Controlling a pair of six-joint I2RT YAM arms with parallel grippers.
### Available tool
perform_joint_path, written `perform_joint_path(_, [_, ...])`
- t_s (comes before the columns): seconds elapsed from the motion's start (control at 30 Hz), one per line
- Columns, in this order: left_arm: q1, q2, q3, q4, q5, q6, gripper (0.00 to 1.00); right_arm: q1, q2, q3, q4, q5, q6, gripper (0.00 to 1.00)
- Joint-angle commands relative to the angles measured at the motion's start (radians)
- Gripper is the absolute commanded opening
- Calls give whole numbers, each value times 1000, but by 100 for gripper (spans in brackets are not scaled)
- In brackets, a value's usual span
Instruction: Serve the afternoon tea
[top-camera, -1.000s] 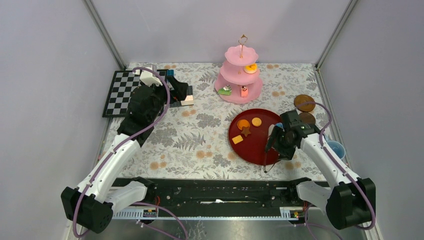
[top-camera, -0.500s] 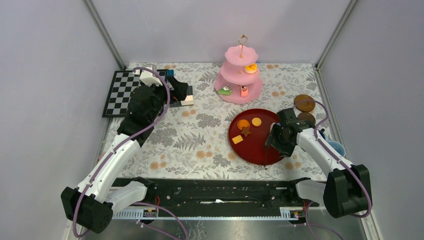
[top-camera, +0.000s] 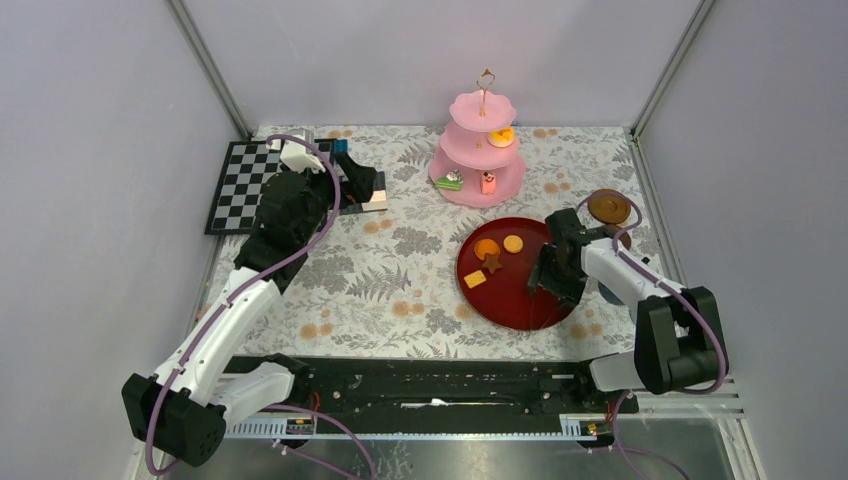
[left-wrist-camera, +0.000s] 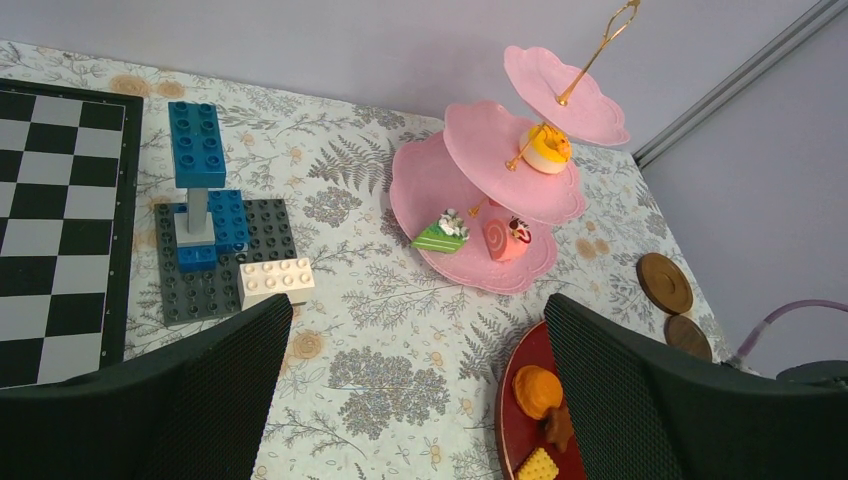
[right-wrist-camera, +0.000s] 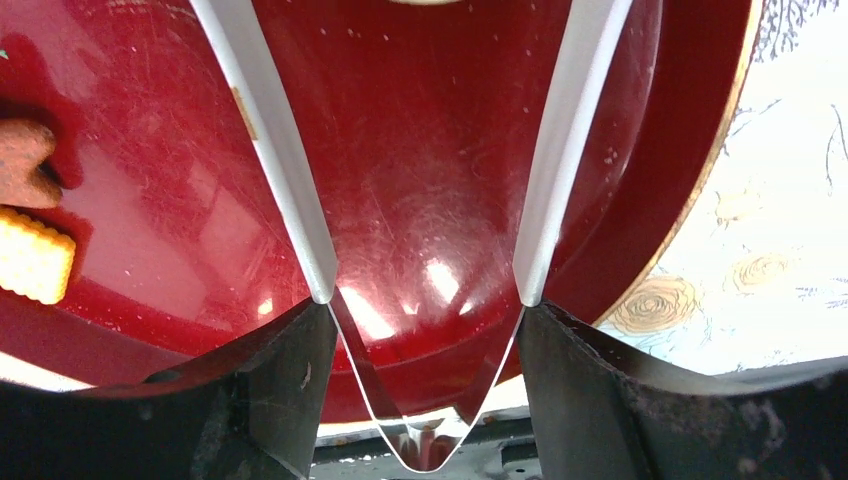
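Observation:
The pink three-tier stand (top-camera: 480, 165) stands at the back and carries a green cake piece (left-wrist-camera: 439, 234), a pink roll (left-wrist-camera: 507, 238) and a yellow donut (left-wrist-camera: 547, 148). An orange donut (top-camera: 487, 248), a round biscuit (top-camera: 513, 243), a brown star (top-camera: 492, 263) and a yellow square biscuit (top-camera: 475, 279) lie on the dark red tray (top-camera: 510, 300). My right gripper (top-camera: 548, 275) is part open and holds the white tongs (right-wrist-camera: 290, 190), whose two arms stand spread over the tray's right half (right-wrist-camera: 430, 150). My left gripper (top-camera: 365, 190) is open and empty. A brown saucer (top-camera: 609, 207) lies at the right. The blue cups are hidden.
A checkerboard (top-camera: 240, 180) and a grey plate with blue and white toy bricks (left-wrist-camera: 215, 245) lie at the back left under my left gripper. The enclosure walls stand close on both sides. The right arm's cable loops over the saucers.
My right gripper has moved back and a little left over the tray's right side with the tongs; its forearm now covers the spot where the blue cup showed. The left arm has not moved.

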Motion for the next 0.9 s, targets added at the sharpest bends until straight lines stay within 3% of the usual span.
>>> perform_joint_path(0.0, [-1,-10,44,35,-14,10,99,-8,46,61,11,35,-40,70])
perform_joint_path(0.6, [2,-22,44,33,-26,15,99,-10,222,146,-11,96,-125,71])
perform_joint_path(0.87, [3,-20,44,31,-27,16,99,-10,245,173,-10,139,-150,65])
